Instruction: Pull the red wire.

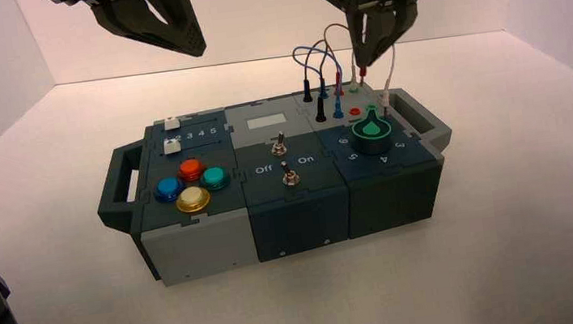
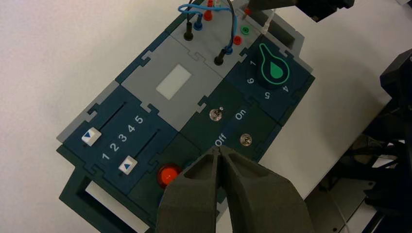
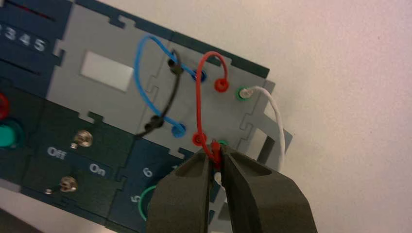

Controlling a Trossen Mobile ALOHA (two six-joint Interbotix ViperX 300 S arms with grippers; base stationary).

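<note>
Worktop (image 1: 506, 186): pale, smooth, pale walls (image 1: 266, 9) behind the box (image 1: 294, 185). My right gripper (image 3: 216, 153): above the box's far-right wire panel, fingers closed on one plug of the red wire (image 3: 198, 92), its other plug apparently seated in the box's red socket. My left gripper (image 2: 218, 149): above the box's left part, fingers together.

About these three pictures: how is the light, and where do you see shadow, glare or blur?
High view: darker corners at the bottom, pale wall bright, soft light on the table; left wrist view: a soft shadow on the table beside the box; right wrist view: blue cable and black cable look softer than the red wire.
</note>
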